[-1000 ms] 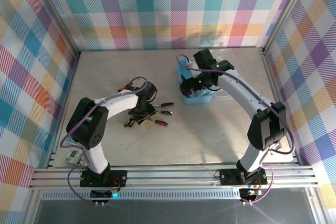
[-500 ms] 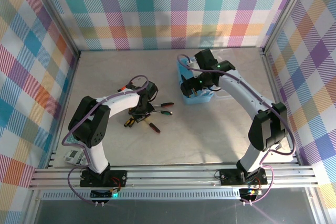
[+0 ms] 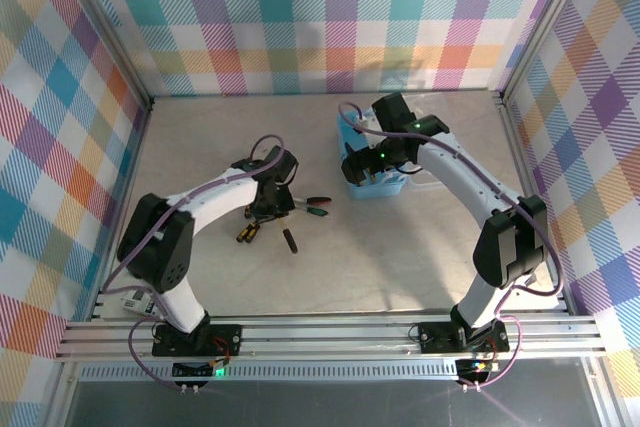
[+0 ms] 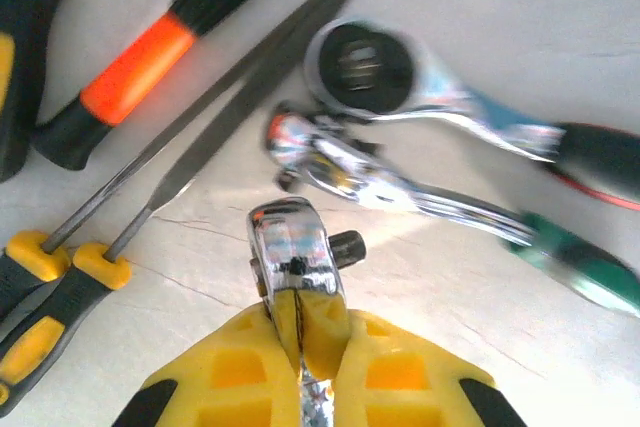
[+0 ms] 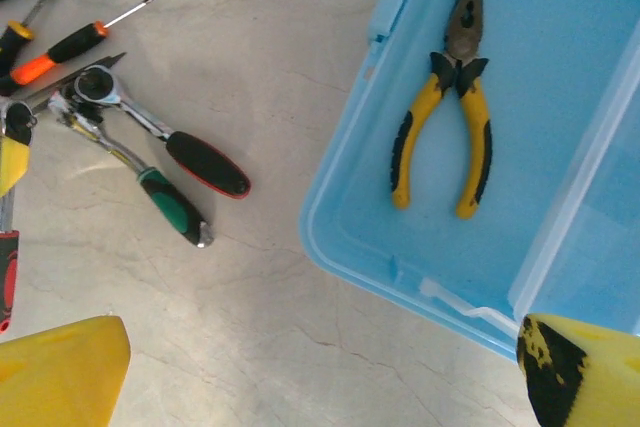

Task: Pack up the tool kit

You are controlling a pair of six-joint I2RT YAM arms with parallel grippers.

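Observation:
My left gripper [image 4: 300,305] is shut on the chrome head of a ratchet wrench [image 4: 296,243]. In the top view this gripper [image 3: 268,207] holds the wrench just above the table, its dark red-trimmed handle [image 3: 289,240] trailing toward me. My right gripper [image 5: 320,377] is open and hovers over the near corner of the light blue case [image 5: 340,237], the case [image 3: 378,185] standing right of centre. Yellow-handled pliers [image 5: 450,97] lie inside it. The clear lid [image 5: 600,187] stands open on its right side.
Two more ratchet wrenches, one with a black and red handle [image 5: 205,162] and one green-handled [image 5: 170,205], lie left of the case. Several screwdrivers [image 4: 140,62] lie beside them, seen from above as a cluster [image 3: 248,232]. A pale calculator [image 3: 115,297] sits at the near left edge.
My left gripper has closed on the wrench and raised it slightly toward the back; the handle swung from lying flat to trailing below the gripper. The right arm stayed still.

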